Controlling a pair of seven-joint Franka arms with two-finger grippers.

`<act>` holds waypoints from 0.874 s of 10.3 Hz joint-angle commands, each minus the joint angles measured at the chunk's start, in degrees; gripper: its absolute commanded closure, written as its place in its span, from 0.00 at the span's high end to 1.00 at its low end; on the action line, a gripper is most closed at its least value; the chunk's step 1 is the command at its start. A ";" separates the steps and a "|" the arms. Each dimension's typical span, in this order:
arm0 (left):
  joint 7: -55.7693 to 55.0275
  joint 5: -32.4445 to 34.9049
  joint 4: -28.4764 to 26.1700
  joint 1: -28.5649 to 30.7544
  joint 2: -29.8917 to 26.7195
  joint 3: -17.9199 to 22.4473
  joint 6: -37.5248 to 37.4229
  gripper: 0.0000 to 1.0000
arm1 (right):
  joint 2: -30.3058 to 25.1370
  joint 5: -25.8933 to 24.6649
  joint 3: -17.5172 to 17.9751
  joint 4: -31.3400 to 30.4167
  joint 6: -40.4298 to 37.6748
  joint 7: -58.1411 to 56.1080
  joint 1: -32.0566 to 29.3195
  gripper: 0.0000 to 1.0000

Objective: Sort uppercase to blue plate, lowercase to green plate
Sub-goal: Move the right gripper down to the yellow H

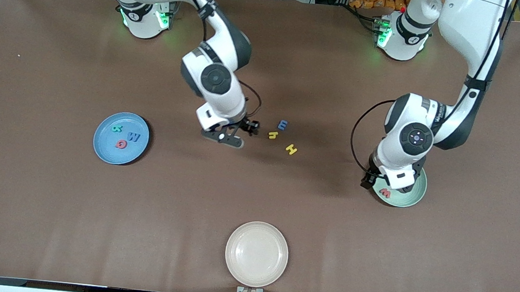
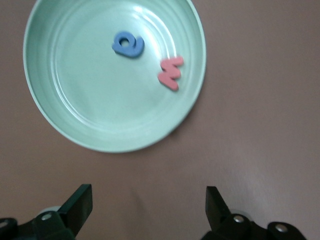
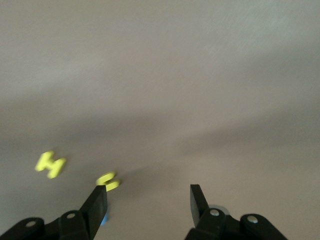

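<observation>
Over the table's middle, right gripper [image 1: 242,132]: fingers [image 3: 97,202] spread wide, nothing between them; it hangs low just beside the loose letters, on the side toward the right arm's end.
Left gripper [image 1: 383,177]: fingers [image 2: 80,205] spread wide and empty; it hangs over the rim of the green plate, at the edge toward the table's middle.
Yellow h [image 1: 273,135]: flat on the table, close to the right gripper's tips; in the right wrist view [image 3: 108,181] it lies just past one fingertip.
Blue m [image 1: 283,125]: on the table, just beside the yellow h and farther from the front camera.
Yellow H [image 1: 291,149]: on the table, near the yellow h, nearer the front camera, toward the left arm's end.
Green plate [image 1: 415,196]: toward the left arm's end; partly covered by the left wrist.
Red m [image 2: 171,73]: in the green plate, near its rim.
Blue a [image 2: 128,44]: in the green plate, close to the red m, not touching.
Blue plate [image 1: 103,147]: toward the right arm's end.
Green R [image 1: 117,128], blue W [image 1: 133,137], red Q [image 1: 121,143]: all in the blue plate, clustered.
Cream plate [image 1: 256,253]: nearest the front camera, bare.
</observation>
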 commanded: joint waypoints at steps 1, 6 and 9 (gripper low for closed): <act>-1.09 3.41 1.91 -1.22 -1.01 0.18 -3.13 1.00 | 3.57 -0.70 0.33 2.41 3.89 12.47 3.20 0.75; 0.14 4.74 4.81 3.25 -0.39 0.62 -4.90 1.00 | 9.13 -7.03 -0.29 8.58 3.81 24.57 7.26 0.75; 0.31 4.83 6.14 5.36 1.71 0.62 -4.90 1.00 | 9.04 -6.76 -1.78 8.50 3.36 16.82 6.03 0.72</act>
